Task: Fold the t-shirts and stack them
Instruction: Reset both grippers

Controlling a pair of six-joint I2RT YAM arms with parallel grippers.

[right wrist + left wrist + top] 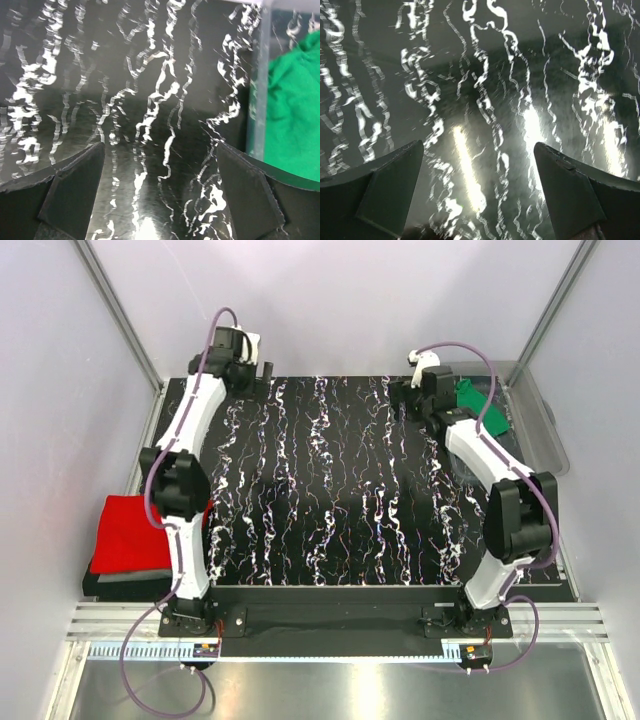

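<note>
The bright red t-shirt (132,532) lies folded at the near left corner of the tabletop, on top of a dark grey one (125,585). A green t-shirt (482,406) (295,115) lies crumpled in the clear bin at the far right. My left gripper (254,364) (479,150) hangs open over the far left corner of the black marbled tabletop (320,480), with nothing between its fingers. Just left of the bin, my right gripper (410,390) (161,147) is open too, and only tabletop shows between its fingers.
The clear plastic bin (537,420) (257,85) stands at the far right corner, its wall close to the right gripper's right finger. Grey walls enclose the cell on three sides. Aluminium rails run along the near edge by the arm bases.
</note>
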